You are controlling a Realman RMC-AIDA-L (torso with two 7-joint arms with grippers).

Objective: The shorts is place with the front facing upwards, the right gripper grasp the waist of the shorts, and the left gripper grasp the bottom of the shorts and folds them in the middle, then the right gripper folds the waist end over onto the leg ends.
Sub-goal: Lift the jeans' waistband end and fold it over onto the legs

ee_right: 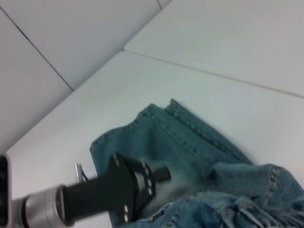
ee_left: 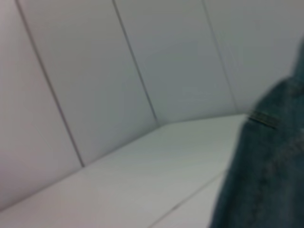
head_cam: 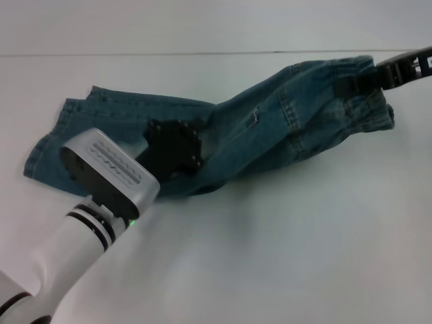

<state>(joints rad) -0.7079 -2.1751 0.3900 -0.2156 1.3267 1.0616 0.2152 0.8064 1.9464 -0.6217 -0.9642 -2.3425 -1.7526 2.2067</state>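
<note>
Meanwhile the right gripper (head_cam: 352, 84) fingers pinch the waist (head_cam: 361, 91) of the shorts (head_cam: 270, 128); the left gripper (head_cam: 196, 145) fingers' state is unclear.

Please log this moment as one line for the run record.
right end effector: shut on waist, lifted | left end effector: above shorts, mid-leg, grip unclear | leg ends: flat on table

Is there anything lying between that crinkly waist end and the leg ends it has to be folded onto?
Only the left gripper, moving above the shorts mid-length. The right gripper holds the waist; leg ends lie uncovered.
</note>
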